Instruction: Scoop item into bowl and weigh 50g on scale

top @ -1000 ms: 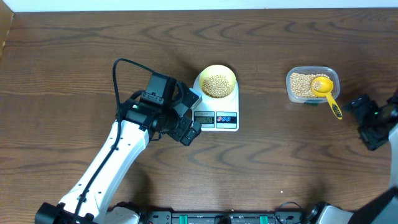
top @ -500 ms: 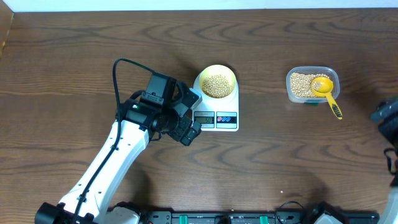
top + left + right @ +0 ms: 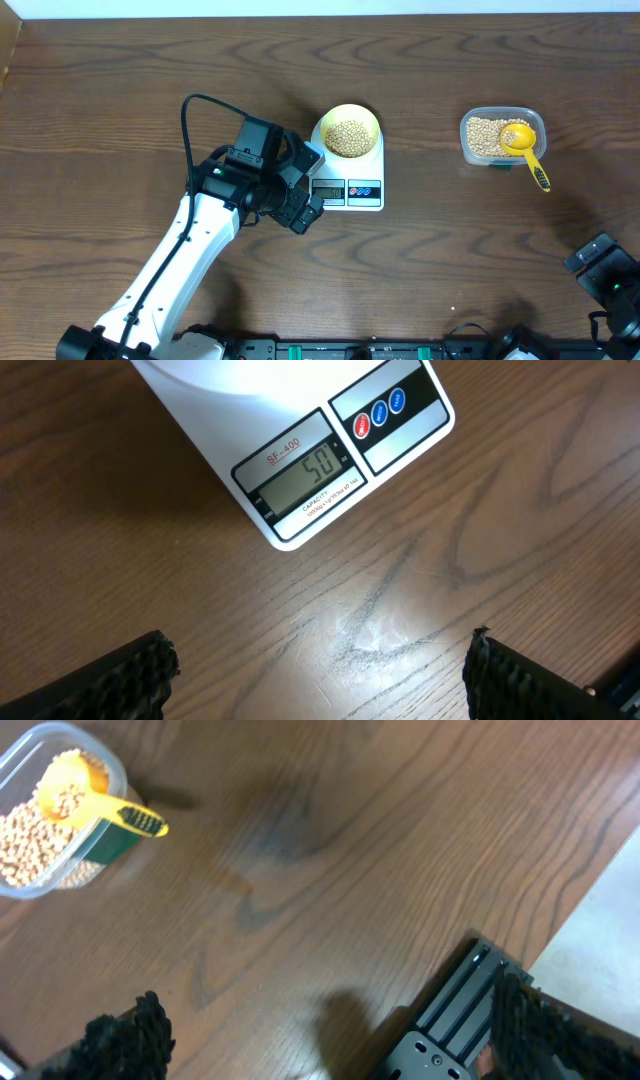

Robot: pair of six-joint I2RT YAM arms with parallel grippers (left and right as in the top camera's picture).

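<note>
1. Beans (image 3: pixel 349 137) sit in bowl (image 3: pixel 372 118) on scale (image 3: pixel 375 196); display (image 3: pixel 305 468) reads 50.
2. Left tool (image 3: pixel 320 670) wide, empty, near scale: a nudge could upset the reading.
3. Right tool (image 3: pixel 325 1025) wide, empty, well apart: little risk.

Left wrist view: you see only the front corner of the scale (image 3: pixel 300 470); the rest runs off the top edge. On the left gripper (image 3: pixel 320 675), the fingers (image 3: pixel 110 685) are cut by the bottom corners. Overhead: display (image 3: pixel 328 190) too small to read; right gripper (image 3: pixel 592 260) clipped at the lower right edge, jaws unclear there. Right wrist view: container (image 3: pixel 40 830) cut at the upper left, picture soft.
</note>
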